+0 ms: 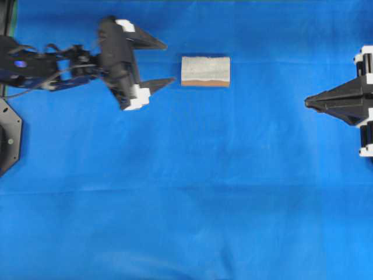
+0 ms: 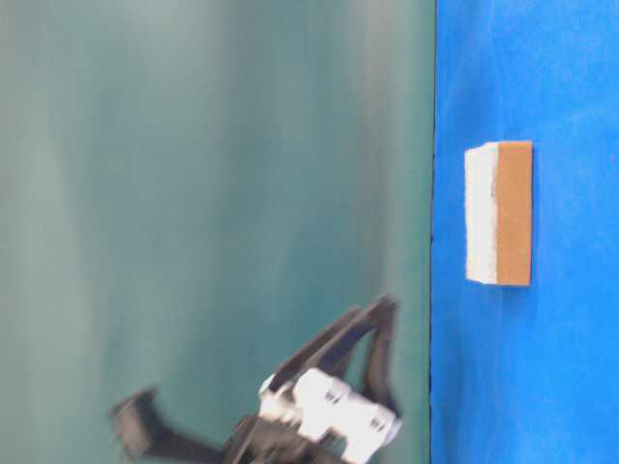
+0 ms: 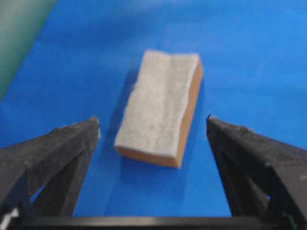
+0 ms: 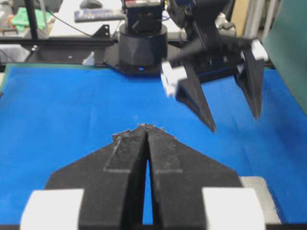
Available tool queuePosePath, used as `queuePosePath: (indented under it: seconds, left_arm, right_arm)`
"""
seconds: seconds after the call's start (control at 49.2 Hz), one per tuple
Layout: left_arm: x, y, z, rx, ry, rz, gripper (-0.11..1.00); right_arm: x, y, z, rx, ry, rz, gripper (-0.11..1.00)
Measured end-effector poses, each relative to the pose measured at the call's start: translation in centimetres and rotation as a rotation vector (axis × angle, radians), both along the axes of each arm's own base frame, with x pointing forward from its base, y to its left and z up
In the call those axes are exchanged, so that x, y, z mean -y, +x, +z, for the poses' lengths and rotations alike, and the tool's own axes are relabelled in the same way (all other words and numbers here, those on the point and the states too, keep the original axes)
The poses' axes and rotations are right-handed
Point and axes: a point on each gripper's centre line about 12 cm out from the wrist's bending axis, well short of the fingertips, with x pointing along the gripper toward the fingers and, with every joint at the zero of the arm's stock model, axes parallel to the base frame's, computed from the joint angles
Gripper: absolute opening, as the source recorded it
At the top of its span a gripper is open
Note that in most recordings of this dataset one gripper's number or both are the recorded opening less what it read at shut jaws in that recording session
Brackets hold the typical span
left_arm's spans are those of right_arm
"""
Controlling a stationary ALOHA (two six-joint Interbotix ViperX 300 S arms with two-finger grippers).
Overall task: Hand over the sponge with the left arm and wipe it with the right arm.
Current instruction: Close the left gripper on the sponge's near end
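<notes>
The sponge point(image 1: 205, 70) lies flat on the blue cloth, whitish-grey face up over a tan-orange layer. It also shows in the table-level view point(image 2: 498, 213) and the left wrist view point(image 3: 160, 108). My left gripper point(image 1: 169, 62) is open and empty, just left of the sponge and a little above the cloth, with its jaws wider than the sponge. It also shows in the left wrist view point(image 3: 152, 120), the table-level view point(image 2: 372, 338) and the right wrist view point(image 4: 235, 122). My right gripper point(image 1: 307, 102) is shut and empty at the right edge, far from the sponge, as the right wrist view point(image 4: 145, 127) confirms.
A blue cloth point(image 1: 186, 204) covers the table. The left arm's black base point(image 4: 141, 43) stands at the far edge of the cloth, with desks and cables behind it. A green wall panel point(image 2: 193, 193) borders the cloth on one side.
</notes>
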Motion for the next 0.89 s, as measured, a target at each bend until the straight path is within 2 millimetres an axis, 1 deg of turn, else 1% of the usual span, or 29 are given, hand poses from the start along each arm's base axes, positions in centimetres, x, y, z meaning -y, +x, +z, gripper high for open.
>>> queuePosePath:
  seconds: [0.142, 0.244, 0.407, 0.488, 0.61, 0.793, 0.854, 0.894]
  left_arm:
    - [-0.9, 2.4, -2.6, -0.055, -0.004, -0.001, 0.94]
    - [-1.6, 3.6, -4.3, -0.089, 0.007, -0.004, 0.94]
    - [-3.0, 4.3, -6.2, -0.127, 0.011, 0.015, 0.94]
    - [-3.4, 4.5, -7.1, -0.147, 0.014, 0.018, 0.94]
    - [-3.5, 4.8, -7.9, -0.161, 0.015, 0.013, 0.94]
    - [-3.5, 4.9, -8.0, -0.171, 0.012, 0.013, 0.94]
    - [-3.5, 4.8, -8.2, -0.192, 0.004, 0.012, 0.90]
    - [-3.5, 4.8, -8.3, -0.214, -0.004, 0.012, 0.83]
  right_arm:
    - [0.0, 0.1, -0.2, -0.009, 0.000, 0.000, 0.00]
    - [0.0, 0.2, -0.3, -0.017, 0.001, 0.000, 0.00]
    - [0.0, 0.4, -0.6, -0.028, 0.002, 0.000, 0.00]
    - [0.0, 0.4, -0.7, -0.034, 0.003, 0.000, 0.00]
    - [0.0, 0.5, -0.7, -0.034, 0.003, 0.000, 0.00]
    - [0.0, 0.5, -0.7, -0.035, 0.003, 0.000, 0.00]
    - [0.0, 0.5, -0.7, -0.035, 0.003, 0.000, 0.00]
    - [0.0, 0.5, -0.7, -0.035, 0.003, 0.000, 0.00]
